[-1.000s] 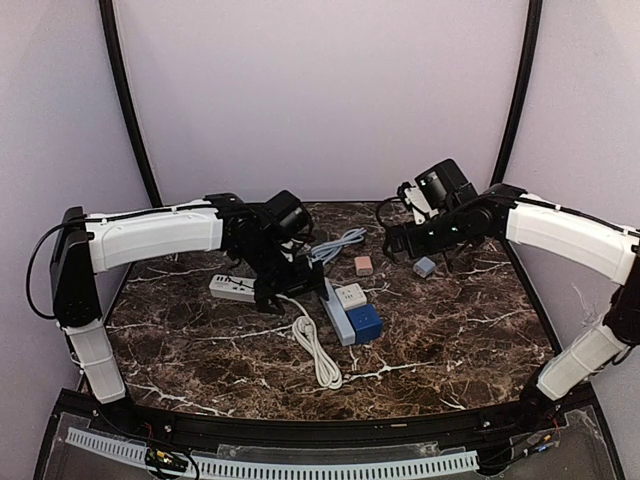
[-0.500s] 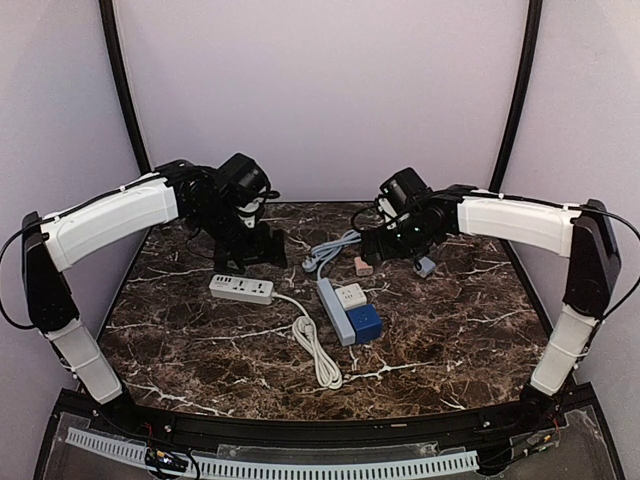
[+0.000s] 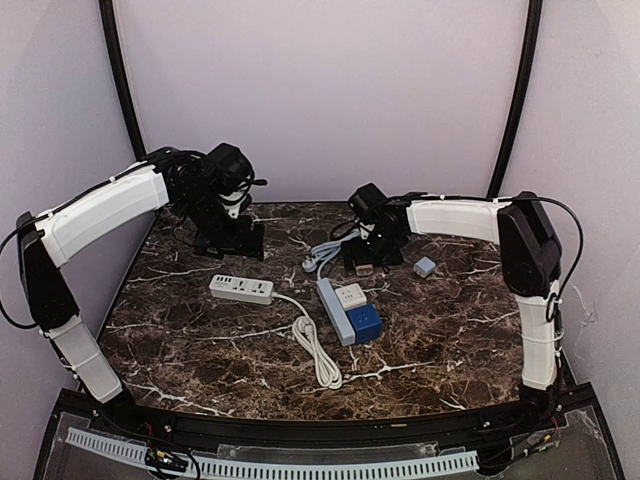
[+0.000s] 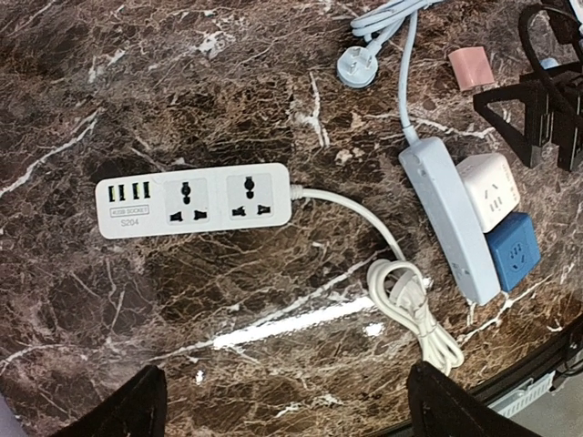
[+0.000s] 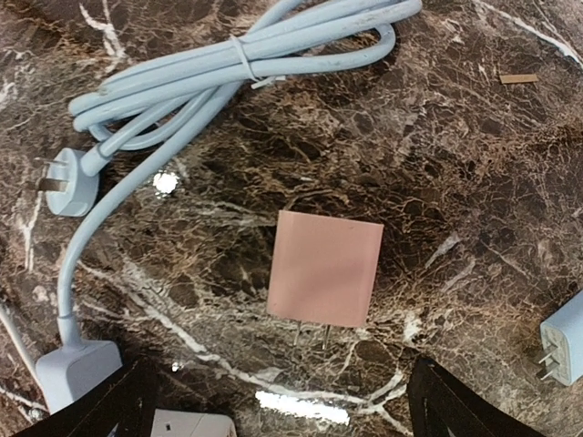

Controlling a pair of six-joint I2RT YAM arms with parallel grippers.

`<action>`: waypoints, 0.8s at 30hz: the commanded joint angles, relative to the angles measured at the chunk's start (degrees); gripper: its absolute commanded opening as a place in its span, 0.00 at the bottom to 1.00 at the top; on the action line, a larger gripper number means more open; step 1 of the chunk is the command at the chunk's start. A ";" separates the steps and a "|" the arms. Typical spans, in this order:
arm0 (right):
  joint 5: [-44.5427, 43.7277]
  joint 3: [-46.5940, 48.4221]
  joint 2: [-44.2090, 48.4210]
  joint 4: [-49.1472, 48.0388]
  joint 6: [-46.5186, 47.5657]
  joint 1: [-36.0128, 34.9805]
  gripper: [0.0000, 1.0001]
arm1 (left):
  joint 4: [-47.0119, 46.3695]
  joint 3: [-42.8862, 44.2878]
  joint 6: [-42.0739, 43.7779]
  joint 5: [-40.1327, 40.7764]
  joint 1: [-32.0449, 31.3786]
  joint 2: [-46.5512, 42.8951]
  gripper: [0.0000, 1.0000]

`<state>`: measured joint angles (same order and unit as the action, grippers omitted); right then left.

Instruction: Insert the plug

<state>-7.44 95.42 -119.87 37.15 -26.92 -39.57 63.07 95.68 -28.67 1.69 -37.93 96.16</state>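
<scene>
You've got the plug (image 5: pixel 325 269) on the counter (image 5: pixel 455 137) just below the right pincer (image 5: pixel 287 405); cable bundle (image 5: pixel 246 55) ahead-left, power strip (image 5: pixel 77 373) near-left, adapter (image 5: pixel 565 339) right.

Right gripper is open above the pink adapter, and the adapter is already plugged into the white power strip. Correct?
Not quite. The right gripper is open above the pink adapter, but the adapter lies loose on the table with bare prongs, not in the white power strip. The right wrist view shows it.
</scene>
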 commanded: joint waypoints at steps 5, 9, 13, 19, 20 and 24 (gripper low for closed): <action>-5.60 6.24 -5.94 2.94 -1.85 0.37 0.93 | 5.96 1.52 4.96 4.14 1.40 -1.61 0.90; -5.86 7.09 -8.25 2.89 -2.38 0.50 0.89 | 6.63 1.44 5.70 4.89 1.75 -1.91 0.90; -5.73 7.41 -9.26 1.83 -3.05 0.58 0.83 | 6.97 1.44 6.43 5.22 2.25 -1.91 0.89; -6.79 6.89 -10.12 0.41 -3.56 0.89 0.71 | 6.94 1.68 7.19 4.99 3.08 -1.34 0.89; -6.59 6.64 -10.19 0.01 -3.58 0.99 0.70 | 6.92 1.76 7.20 4.99 3.18 -1.17 0.89; -6.20 5.42 -10.21 -1.66 -3.41 1.15 0.62 | 6.94 2.00 7.45 4.99 3.42 -0.84 0.88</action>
<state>-12.95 101.45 -129.03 38.35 -30.15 -39.00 67.99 96.14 -22.24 6.24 -34.98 96.16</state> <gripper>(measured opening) 0.639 0.884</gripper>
